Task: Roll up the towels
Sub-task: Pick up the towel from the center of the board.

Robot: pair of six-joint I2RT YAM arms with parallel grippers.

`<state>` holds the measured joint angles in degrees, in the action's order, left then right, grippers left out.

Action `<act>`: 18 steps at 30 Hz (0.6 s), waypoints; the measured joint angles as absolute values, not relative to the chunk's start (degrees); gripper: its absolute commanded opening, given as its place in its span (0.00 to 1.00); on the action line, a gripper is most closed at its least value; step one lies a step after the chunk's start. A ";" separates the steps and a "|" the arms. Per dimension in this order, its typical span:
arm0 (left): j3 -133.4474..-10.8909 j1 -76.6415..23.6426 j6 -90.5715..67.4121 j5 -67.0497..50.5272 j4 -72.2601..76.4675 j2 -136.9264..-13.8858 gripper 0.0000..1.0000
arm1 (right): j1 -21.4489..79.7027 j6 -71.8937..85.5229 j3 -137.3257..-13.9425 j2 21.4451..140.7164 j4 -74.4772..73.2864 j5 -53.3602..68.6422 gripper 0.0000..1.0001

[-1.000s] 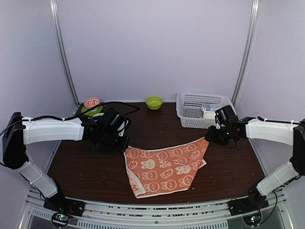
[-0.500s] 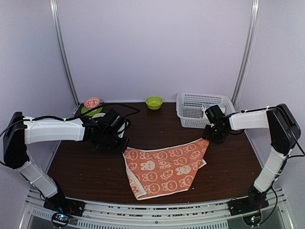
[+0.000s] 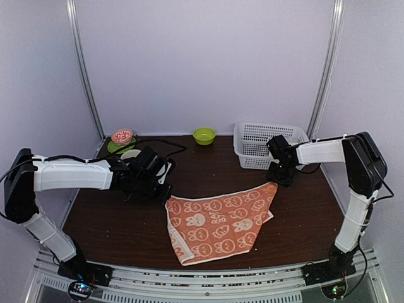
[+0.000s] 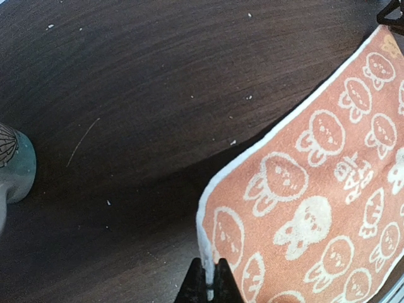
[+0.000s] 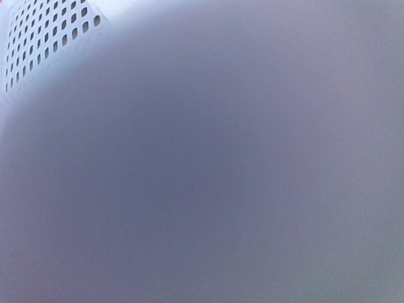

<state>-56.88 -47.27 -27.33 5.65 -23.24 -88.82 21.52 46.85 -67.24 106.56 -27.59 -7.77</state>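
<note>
Dark table (image 3: 107, 221) carries the rabbit towel (image 3: 218, 221); the left gripper (image 4: 208, 279) pinches its corner; for the right gripper (image 3: 281, 179) I cannot tell.

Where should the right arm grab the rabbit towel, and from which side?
Likely the rabbit towel's far right corner, approached from above on the basket side. That corner sticks out toward the right gripper, and the left gripper pinches the far left corner, so both ends of the far edge would be held.

Top overhead, wrists close, towel (image 3: 218, 218) shared
</note>
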 measured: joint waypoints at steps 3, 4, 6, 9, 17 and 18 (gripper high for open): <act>-56.27 -47.31 -26.94 5.19 -22.63 -88.25 0.00 | 21.52 46.96 -67.99 107.35 -28.08 -7.88 0.29; -56.14 -47.31 -26.81 5.08 -22.39 -87.92 0.00 | 21.54 46.96 -68.07 107.46 -28.08 -7.97 0.25; -55.83 -47.35 -26.57 4.91 -22.00 -87.15 0.00 | 21.54 47.03 -68.10 107.48 -28.08 -7.97 0.18; -55.59 -47.48 -26.30 4.69 -21.80 -86.15 0.00 | 21.54 46.92 -67.99 107.48 -27.94 -7.99 0.11; -55.59 -48.03 -25.32 4.64 -21.04 -84.44 0.00 | 21.52 46.94 -62.06 103.09 -25.65 -7.62 0.00; -55.59 -48.12 -25.12 4.64 -21.06 -84.23 0.00 | 21.54 46.96 -61.23 102.19 -25.71 -7.44 0.00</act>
